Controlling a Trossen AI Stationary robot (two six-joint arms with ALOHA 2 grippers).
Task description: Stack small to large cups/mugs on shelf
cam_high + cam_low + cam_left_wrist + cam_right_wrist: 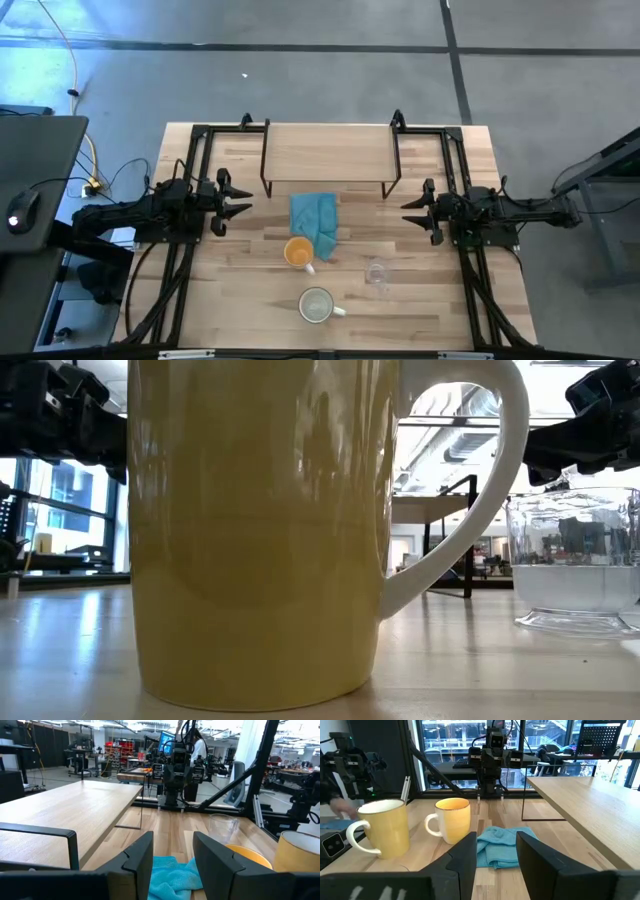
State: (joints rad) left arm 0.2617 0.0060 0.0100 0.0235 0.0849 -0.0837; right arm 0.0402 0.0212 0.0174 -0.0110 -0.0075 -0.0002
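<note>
The three cups stood on the bench point(240, 310): orange mug point(298, 251), glass cup point(377, 274), cream mug point(317, 305). The shelf point(328, 152) stood bare. Both tools, left point(238, 200) and right point(412, 207), waited apart, ready to grab.

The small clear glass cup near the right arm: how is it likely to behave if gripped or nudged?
The small clear glass cup looks rigid, so it probably won't give under the fingers. Its smooth glossy wall may be slippery and is likely fragile. It stands upright on a thick, heavy-looking base, apart from the cream mug, so a low nudge would probably slide it rather than tip it.
</note>
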